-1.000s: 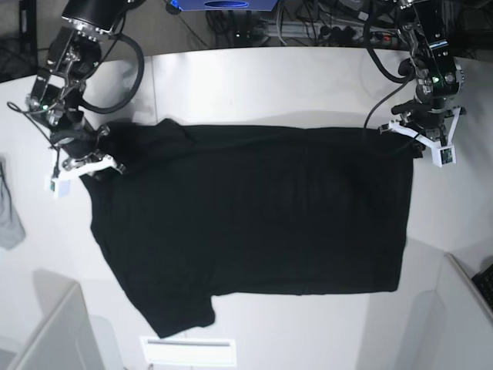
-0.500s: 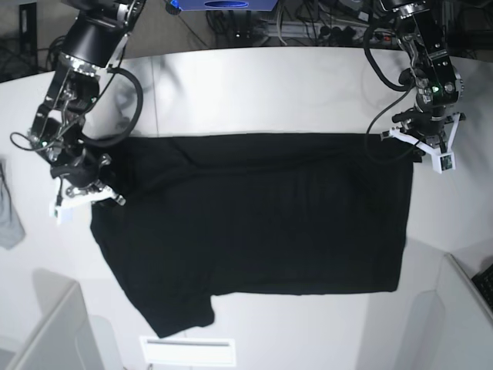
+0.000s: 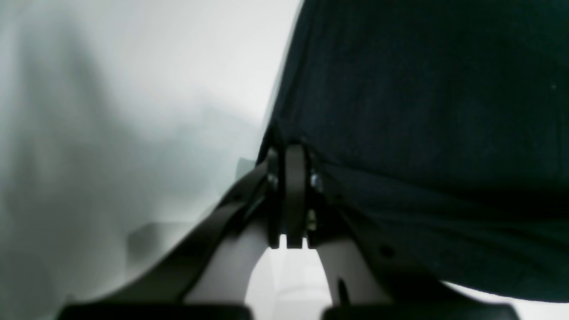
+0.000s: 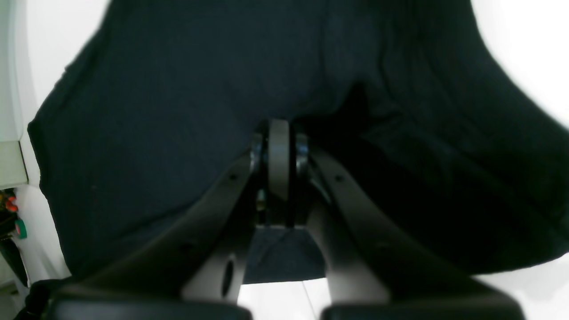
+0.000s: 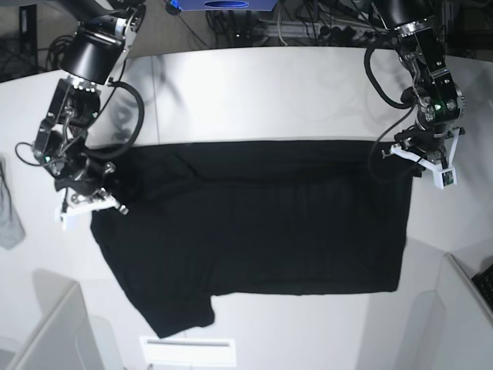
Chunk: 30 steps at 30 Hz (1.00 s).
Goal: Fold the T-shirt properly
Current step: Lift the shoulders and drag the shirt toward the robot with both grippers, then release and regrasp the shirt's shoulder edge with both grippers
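A small grey cloth lies at the white counter edge, well apart from the black T-shirt, which spreads across the counter's middle with its long axis running side to side. The left gripper and right gripper are each clenched on a far corner of the T-shirt's folded-over edge.

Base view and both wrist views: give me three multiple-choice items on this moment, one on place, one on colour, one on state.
1. Where is the small grey cloth?
A. on the shirt
B. at the table's left edge
C. in a gripper

2. What colour is the T-shirt?
A. black
B. white
C. red

3. How are the two grippers?
A. both open
B. one open
C. both shut on the shirt

Answers: B, the grey cloth lies apart on the table; A, the T-shirt is black; C, the left gripper and right gripper pinch fabric.
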Motion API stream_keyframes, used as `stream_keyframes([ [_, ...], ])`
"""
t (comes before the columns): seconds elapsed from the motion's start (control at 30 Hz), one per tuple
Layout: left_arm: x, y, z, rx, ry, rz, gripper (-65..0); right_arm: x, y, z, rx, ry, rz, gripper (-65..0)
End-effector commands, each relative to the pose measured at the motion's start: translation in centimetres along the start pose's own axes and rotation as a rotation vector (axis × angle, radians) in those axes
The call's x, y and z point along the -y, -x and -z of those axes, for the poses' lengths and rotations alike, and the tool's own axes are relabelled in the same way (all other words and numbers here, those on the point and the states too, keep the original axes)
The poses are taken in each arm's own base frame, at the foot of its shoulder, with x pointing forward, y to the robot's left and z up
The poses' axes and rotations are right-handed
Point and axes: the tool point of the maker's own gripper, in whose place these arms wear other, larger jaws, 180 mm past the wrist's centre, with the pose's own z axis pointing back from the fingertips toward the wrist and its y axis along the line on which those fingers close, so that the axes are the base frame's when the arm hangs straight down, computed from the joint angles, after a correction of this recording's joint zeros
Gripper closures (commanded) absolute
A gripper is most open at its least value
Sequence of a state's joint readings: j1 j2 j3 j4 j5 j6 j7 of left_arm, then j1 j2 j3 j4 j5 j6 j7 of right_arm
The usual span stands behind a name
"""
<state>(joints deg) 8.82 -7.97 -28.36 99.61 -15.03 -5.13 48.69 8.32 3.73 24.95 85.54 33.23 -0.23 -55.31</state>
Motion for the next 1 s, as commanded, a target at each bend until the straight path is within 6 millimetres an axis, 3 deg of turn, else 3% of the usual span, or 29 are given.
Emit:
stream_keyframes([
  [0.0, -0.4, -1.3, 0.0, 0.039, -0.009, 0.003, 0.0, -1.0, -2.3, -0.4, 0.061, -0.028, -0.012, 0.0],
  [0.3, -0.1, -1.5, 1.0, 0.030, -0.003, -0.019, 0.0, -2.1, -3.8, -0.5, 0.089, -0.049, -0.016, 0.0],
  [0.77, -0.2, -3.0, 0.9, 0.065, -0.004, -0.029, 0.0, -1.9, -3.0, -0.3, 0.070, -0.046, -0.003, 0.0],
  [0.8, -0.2, -3.2, 0.9, 0.068, -0.005, -0.030, 0.0, -1.8, -2.9, -0.4, 0.071, -0.044, -0.003, -5.0],
  [0.9, -0.1, -3.3, 0.9, 0.075, -0.001, -0.033, -18.1, -1.3, -2.5, -0.5, 0.070, -0.039, 0.005, -21.2],
  [0.97, 0.0, -3.7, 0.9, 0.084, 0.005, -0.034, -31.9, -1.3, -2.4, -0.5, 0.071, -0.039, 0.007, -26.3],
])
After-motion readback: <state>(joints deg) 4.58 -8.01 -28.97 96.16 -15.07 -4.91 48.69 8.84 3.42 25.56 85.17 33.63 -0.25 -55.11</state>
